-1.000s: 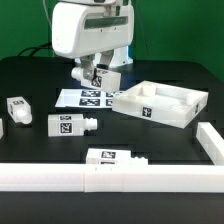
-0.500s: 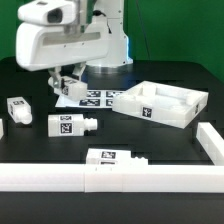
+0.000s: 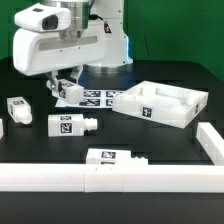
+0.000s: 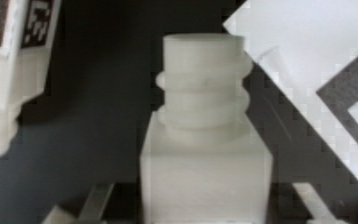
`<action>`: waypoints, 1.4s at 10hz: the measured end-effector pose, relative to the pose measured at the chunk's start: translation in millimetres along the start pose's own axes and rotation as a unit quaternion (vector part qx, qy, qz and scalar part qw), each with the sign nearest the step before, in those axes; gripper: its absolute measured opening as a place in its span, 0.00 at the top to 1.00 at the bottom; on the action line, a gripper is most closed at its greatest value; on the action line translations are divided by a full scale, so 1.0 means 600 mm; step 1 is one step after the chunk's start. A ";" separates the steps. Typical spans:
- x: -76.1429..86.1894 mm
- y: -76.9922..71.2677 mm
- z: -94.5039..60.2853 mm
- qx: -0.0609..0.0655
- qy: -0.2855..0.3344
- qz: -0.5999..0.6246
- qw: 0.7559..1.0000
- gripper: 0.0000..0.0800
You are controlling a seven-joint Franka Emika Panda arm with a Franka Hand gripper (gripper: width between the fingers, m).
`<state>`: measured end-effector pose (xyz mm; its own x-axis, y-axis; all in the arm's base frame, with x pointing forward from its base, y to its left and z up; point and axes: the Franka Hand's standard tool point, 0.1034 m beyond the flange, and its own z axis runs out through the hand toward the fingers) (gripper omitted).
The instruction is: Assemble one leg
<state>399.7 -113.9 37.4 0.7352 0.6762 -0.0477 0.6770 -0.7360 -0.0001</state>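
Here, a leg is being gripped in the jaws of the white robot arm, low over the black tabletop toward the exterior view's left. In the wrist view the jaws are being shown clenched on the two sides of the block's body. Its round, ridged peg is being carried at the end farthest from them. Whether the leg is being held clear of the tabletop or is touching it cannot be told.

The marker board is being seen just beside the gripped leg, toward the exterior view's right, and a corner of it with part of a black tag is being caught behind the peg in the wrist view. Farther toward the exterior view's right, a large square white panel with raised corners is being seen flat on the tabletop, near the marker board.

Three more legs are being shown loose on the tabletop, well apart from one another: a second leg at the exterior view's left edge, a third leg near the middle, and a fourth leg nearer the front. That last one is being seen just beside a long white bar across the front. A shorter white bar is being seen at the exterior view's right.
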 end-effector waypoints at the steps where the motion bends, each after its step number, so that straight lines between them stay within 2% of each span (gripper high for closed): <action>1: -0.013 -0.002 0.018 0.003 -0.002 0.006 1.000 0.64; 2: -0.027 -0.004 0.034 0.009 -0.007 0.012 1.000 0.64; 3: -0.034 -0.003 0.041 0.011 -0.008 0.016 1.000 0.64; 5: -0.033 -0.003 0.041 0.011 -0.007 0.016 1.000 0.64; 6: -0.033 -0.003 0.042 0.011 -0.008 0.016 1.000 0.54; 7: -0.033 -0.003 0.042 0.011 -0.008 0.016 1.000 0.36; 8: -0.031 -0.004 0.038 0.016 -0.012 0.018 1.000 0.36; 9: -0.011 0.002 0.009 0.023 -0.021 0.021 0.999 0.22; 10: 0.018 0.014 -0.020 0.021 -0.024 0.018 0.999 0.19; 12: 0.093 0.027 -0.052 0.022 -0.032 0.013 0.999 0.19; 13: 0.151 0.041 -0.063 0.013 -0.025 -0.011 1.000 0.19; 14: 0.190 0.031 -0.062 -0.004 -0.013 -0.032 0.999 0.19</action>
<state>497.4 -49.2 69.1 0.6890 0.7209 -0.0744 0.7231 -0.6907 0.0042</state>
